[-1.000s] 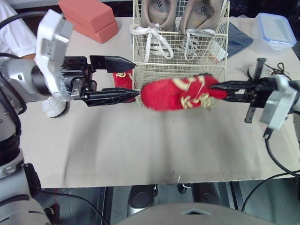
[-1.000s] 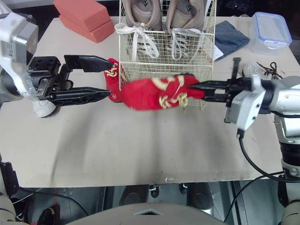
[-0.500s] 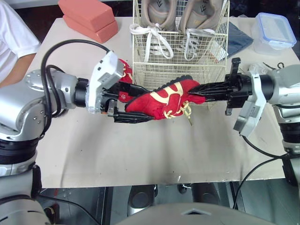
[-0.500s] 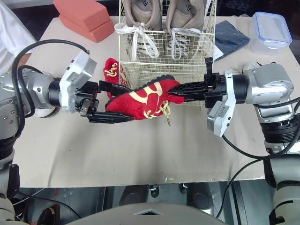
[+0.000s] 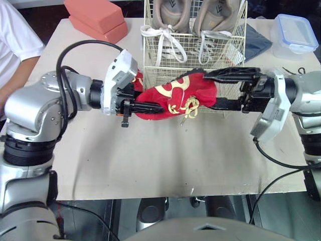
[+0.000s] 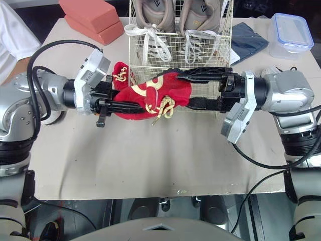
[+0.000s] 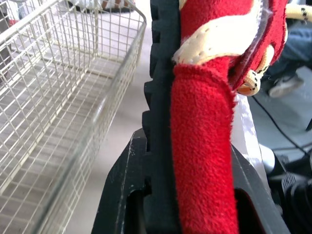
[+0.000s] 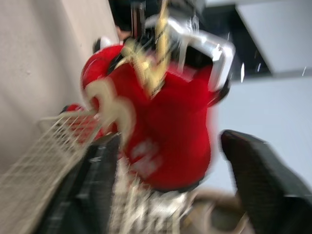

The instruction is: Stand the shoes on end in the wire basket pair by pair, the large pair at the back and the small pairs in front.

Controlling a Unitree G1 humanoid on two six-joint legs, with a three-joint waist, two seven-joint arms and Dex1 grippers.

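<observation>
At six o'clock of the wire basket (image 5: 175, 69), a red shoe (image 5: 173, 95) is being clamped by the left gripper (image 5: 145, 100), the right gripper (image 5: 213, 90) being held wide about it. Only the large pair (image 5: 195, 15) is being housed, at twelve; small pairs are being awaited.

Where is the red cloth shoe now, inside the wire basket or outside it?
Outside. The red cloth shoe is held sideways in front of the cream wire basket, clamped in the left gripper.
</observation>
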